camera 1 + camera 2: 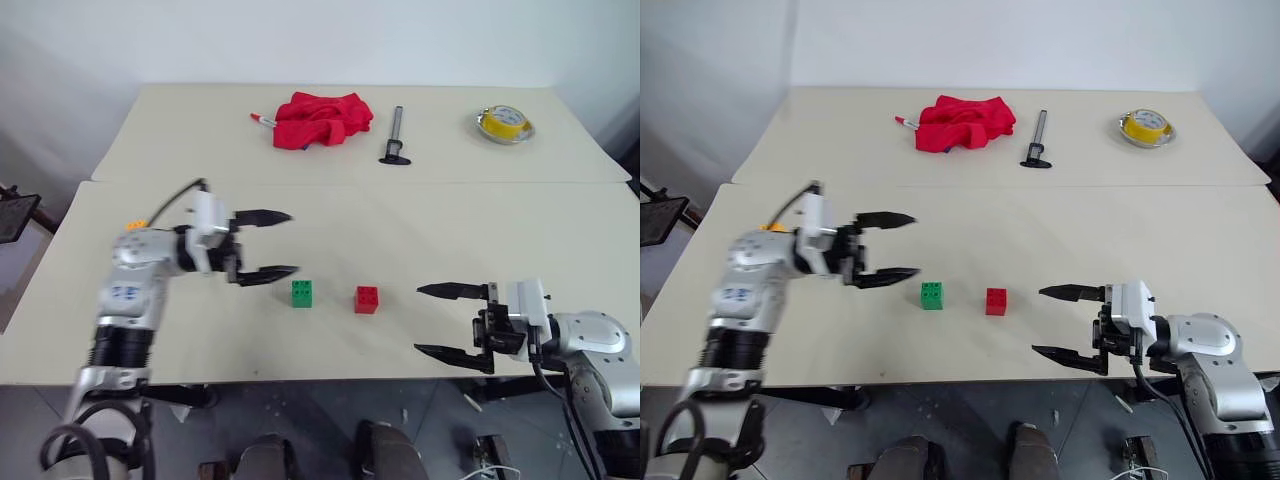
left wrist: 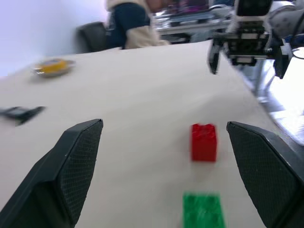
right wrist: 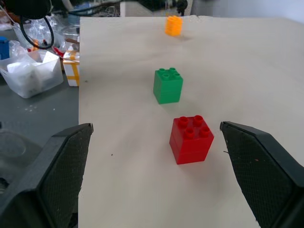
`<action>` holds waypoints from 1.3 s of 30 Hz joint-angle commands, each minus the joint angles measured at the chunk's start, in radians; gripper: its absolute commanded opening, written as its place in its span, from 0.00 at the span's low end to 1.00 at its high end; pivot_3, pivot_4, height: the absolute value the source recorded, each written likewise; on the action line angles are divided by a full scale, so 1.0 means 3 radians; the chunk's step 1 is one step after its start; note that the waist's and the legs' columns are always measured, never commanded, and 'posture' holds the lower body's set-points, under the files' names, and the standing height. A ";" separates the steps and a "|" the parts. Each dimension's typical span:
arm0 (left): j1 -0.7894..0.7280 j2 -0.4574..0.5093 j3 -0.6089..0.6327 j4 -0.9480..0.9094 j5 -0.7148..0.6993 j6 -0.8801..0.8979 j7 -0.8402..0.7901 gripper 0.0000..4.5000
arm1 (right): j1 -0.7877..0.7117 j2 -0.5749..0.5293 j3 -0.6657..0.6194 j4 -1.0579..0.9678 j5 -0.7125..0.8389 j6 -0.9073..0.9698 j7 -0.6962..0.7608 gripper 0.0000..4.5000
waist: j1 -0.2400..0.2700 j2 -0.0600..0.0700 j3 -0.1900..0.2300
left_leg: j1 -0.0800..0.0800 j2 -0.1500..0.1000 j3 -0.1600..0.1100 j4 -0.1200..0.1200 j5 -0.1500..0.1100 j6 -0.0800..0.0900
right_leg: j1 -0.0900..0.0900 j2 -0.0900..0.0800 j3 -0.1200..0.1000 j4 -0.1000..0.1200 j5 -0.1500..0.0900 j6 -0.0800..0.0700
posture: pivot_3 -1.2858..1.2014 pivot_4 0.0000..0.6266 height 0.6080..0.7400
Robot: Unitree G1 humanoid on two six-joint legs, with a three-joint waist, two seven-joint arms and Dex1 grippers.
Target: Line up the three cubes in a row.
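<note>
Three studded plastic cubes sit on the beige worktop [image 1: 420, 230]: one green cube [image 1: 302, 293], one red cube [image 1: 366, 299] just beside it, and one yellow-orange cube [image 3: 174, 25] farther back and to the left, well apart from the green one. The left hand [image 1: 268, 243] hovers near the green cube, fingers spread wide and empty. The right hand [image 1: 440, 320] stands near the red cube, likewise wide and empty. Both hands carry textured black finger pads [image 3: 256, 166].

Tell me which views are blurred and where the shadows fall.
Left wrist view: soft throughout, the green cube and red cube smeared, the far table edge hazy. Right wrist view: the red and green cubes crisp, the orange cube out of focus. Left eye view: even light, faint shadows under the left gripper and right gripper.
</note>
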 commanded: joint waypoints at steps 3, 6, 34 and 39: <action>0.0593 0.0035 0.0865 -0.0365 -0.0150 0.0118 0.0893 0.99 | -0.0244 0.0210 0.0070 0.0026 0.0086 0.0018 -0.0056 1.00 | -0.0001 -0.0001 0.0001 | 0.0001 0.0002 -0.0009 0.0000 0.0000 0.0000 | 0.0000 0.0000 0.0000 0.0001 0.0000 0.0000 | 0.52 0.24 1.00; 0.1252 -0.0357 0.1623 -0.0445 0.0187 -0.0433 0.1868 0.99 | -0.0470 0.0553 0.0097 0.0025 0.0099 -0.0092 -0.0305 1.00 | -0.0004 -0.0001 0.0001 | 0.0002 0.0003 -0.0011 0.0002 -0.0001 -0.0001 | 0.0003 -0.0002 0.0003 0.0000 0.0001 0.0001 | 0.52 0.24 1.00; 0.0633 -0.0953 0.0865 -0.0727 0.1026 0.1090 0.4547 0.99 | -0.0617 0.0532 0.0351 -0.0048 -0.0035 -0.0152 -0.0098 1.00 | 0.0030 -0.0012 -0.0002 | 0.0003 -0.0002 0.0000 -0.0003 -0.0003 -0.0001 | -0.0001 -0.0005 -0.0005 0.0007 0.0002 -0.0002 | 0.52 0.24 1.00; 0.0281 -0.0903 0.0774 -0.0240 0.1196 0.0977 0.4652 0.99 | -0.0564 0.0509 0.0315 -0.0088 -0.0053 -0.0164 -0.0185 1.00 | 0.0018 -0.0013 -0.0002 | 0.0001 -0.0002 -0.0001 -0.0005 -0.0003 -0.0002 | -0.0001 -0.0004 -0.0008 0.0004 0.0002 -0.0002 | 0.52 0.24 1.00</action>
